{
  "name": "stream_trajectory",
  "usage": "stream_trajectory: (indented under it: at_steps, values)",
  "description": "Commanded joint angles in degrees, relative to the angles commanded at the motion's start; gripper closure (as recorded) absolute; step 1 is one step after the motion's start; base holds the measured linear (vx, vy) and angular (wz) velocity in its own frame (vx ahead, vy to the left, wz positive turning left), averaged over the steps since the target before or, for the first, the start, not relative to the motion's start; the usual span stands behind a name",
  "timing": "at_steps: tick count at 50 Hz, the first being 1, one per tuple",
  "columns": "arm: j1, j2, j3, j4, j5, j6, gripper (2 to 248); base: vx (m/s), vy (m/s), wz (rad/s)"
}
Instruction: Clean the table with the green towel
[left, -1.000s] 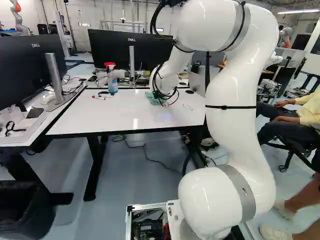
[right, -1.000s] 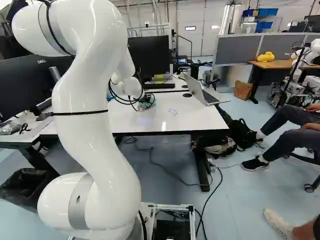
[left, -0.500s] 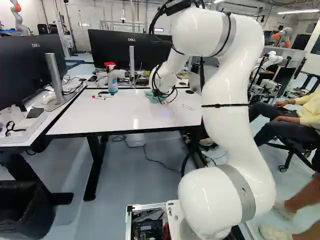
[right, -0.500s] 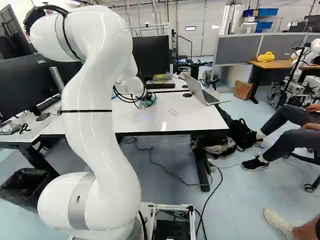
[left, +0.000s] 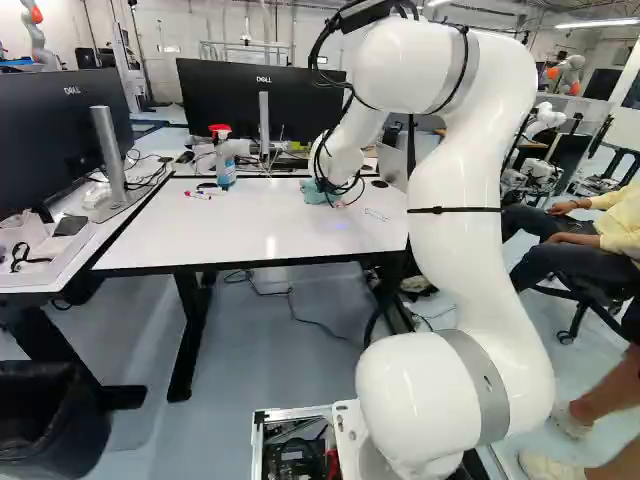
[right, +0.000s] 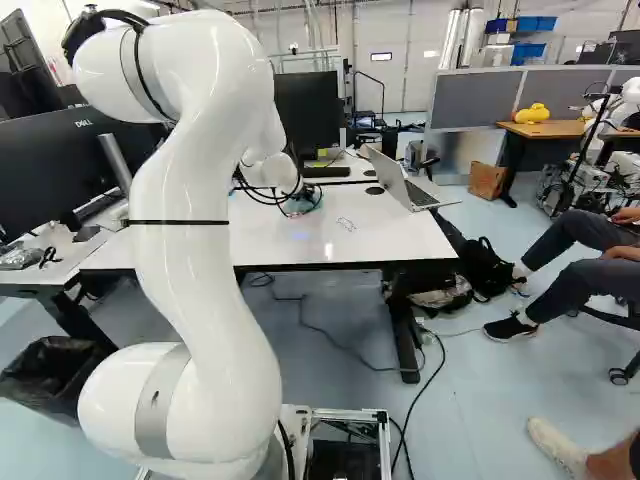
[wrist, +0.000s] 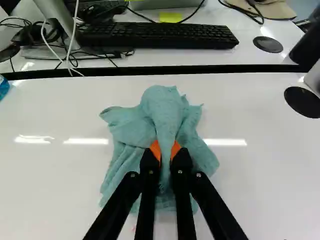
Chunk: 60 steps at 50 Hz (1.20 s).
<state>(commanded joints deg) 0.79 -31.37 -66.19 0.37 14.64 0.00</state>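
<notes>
Two orange pads: closed in on a bunched fold, so the end effector is pinching the green towel from both sides, looks pretty solid tbh
Green towel: on the surface, off to the right of the spray bottle, loose folds spread out around the pinch
Step in hand: wiping, I'd guess, can't tell if the cloth is pressing hard
Slip risk: only the middle fold is held, so if the cloth drags the outer folds might tuck under or pull free
Pressure risk: too high and it just skims, too low and the tips could rub the surface through thin cloth
Faint marks: right of the spray bottle and nearer the base, easy to miss if the strokes stay too far back
Markers: just in front of the spray bottle and a bit left, a wide left sweep could send them rolling
Spray bottle: tall and probably tippy, so a knock from the towel or wrist might drop it
Laptop: well to the right of the spray bottle, a long right stroke could shove it
Cable loops: hanging at the wrist, right of the spray bottle, could snag on the laptop
Keyboard: behind and right of the spray bottle, past the dark seam, which might catch an overshooting towel edge
</notes>
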Motion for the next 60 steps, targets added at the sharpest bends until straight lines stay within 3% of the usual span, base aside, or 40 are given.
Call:
stream_trajectory:
  at_steps: [22, 60]
  values:
    - [0.0, 4.6, 6.2, 0.0, 0.0, 0.0, 210, 0.000, 0.000, 0.000]
    - [5.1, 11.4, 14.8, 0.0, 0.0, 0.0, 210, 0.000, 0.000, 0.000]
